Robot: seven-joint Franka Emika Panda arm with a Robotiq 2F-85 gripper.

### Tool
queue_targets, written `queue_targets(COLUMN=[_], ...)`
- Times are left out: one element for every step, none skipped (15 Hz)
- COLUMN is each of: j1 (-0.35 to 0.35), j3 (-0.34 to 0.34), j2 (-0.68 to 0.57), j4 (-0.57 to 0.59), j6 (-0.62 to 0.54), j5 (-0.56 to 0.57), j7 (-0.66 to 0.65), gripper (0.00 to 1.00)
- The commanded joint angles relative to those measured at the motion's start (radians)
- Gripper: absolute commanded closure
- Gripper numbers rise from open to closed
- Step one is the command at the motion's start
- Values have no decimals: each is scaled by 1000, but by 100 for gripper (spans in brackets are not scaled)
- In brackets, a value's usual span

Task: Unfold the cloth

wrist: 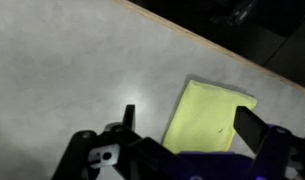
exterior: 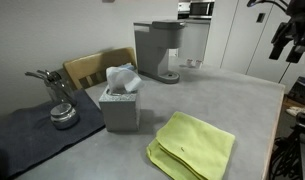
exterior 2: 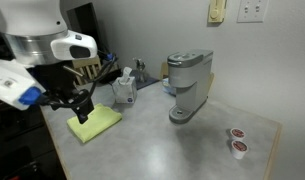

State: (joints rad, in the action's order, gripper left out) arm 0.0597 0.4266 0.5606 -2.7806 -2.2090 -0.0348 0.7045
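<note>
A folded yellow-green cloth (exterior: 192,148) lies flat on the grey table, near its edge, and shows in both exterior views (exterior 2: 97,123). My gripper (exterior 2: 80,104) hangs off to the side of the cloth, clear of it, and it also shows at the top right of an exterior view (exterior: 288,45). In the wrist view the cloth (wrist: 207,115) shows between the two dark fingers of the gripper (wrist: 187,125). The fingers are spread wide apart and hold nothing.
A grey tissue box (exterior: 120,105) stands behind the cloth. A coffee machine (exterior 2: 189,85) stands further along the table. Two coffee pods (exterior 2: 237,141) lie near the far corner. A dark mat with a metal piece (exterior: 62,115) and a wooden chair (exterior: 97,68) are beyond the box.
</note>
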Motion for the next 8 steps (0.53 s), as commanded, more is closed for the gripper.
queue_targets(j1=[26,32,41,50,56,19,26,30], j3=[-56,-77,-99,-121,-144,-145,-162,-172], j2=[-105,-125,-145,-168,-192,-132,-151,-167], j4=[1,1,1,1,1,1,1,1], j6=[-49,-57,-65,-77,-83,-39,-47,-54], j5=[-65,-71,-76,-80,-81,-73,-73,-73], j7=[60,62,60,57,53,38,37,37], gripper=[0,0,0,0,0,0,0,0])
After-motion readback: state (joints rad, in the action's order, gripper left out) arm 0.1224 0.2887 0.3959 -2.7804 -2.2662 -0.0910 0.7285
